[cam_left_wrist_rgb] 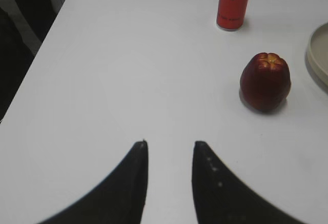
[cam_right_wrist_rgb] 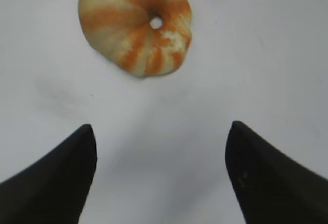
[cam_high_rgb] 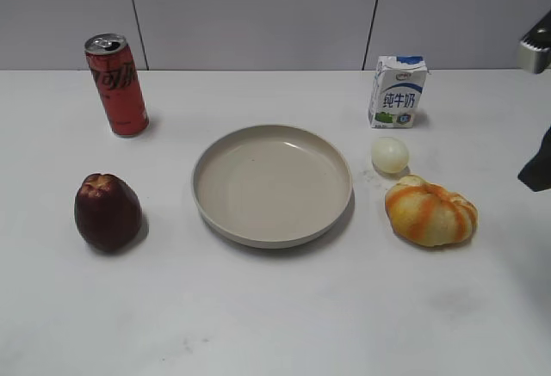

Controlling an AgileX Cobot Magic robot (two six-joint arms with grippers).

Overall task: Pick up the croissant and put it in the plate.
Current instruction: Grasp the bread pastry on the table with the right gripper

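Note:
The croissant (cam_high_rgb: pixel 431 212), golden-yellow with orange-brown stripes, lies on the white table right of the plate (cam_high_rgb: pixel 215 208), a large round beige plate that holds nothing. In the right wrist view the croissant (cam_right_wrist_rgb: pixel 136 24) sits ahead of my right gripper (cam_right_wrist_rgb: pixel 161 131), which is open wide, empty, and above the table. Part of the right arm (cam_high_rgb: pixel 537 165) shows at the right edge of the exterior view. My left gripper (cam_left_wrist_rgb: pixel 170 144) is open and empty over bare table, left of the apple. The plate's rim (cam_left_wrist_rgb: pixel 319 55) shows at the right edge of that view.
A dark red apple (cam_high_rgb: pixel 107 212) stands left of the plate, a red can (cam_high_rgb: pixel 116 84) at the back left. A small pale egg (cam_high_rgb: pixel 389 155) lies just behind the croissant, a milk carton (cam_high_rgb: pixel 397 92) behind that. The table's left edge (cam_left_wrist_rgb: pixel 31 75) shows in the left wrist view.

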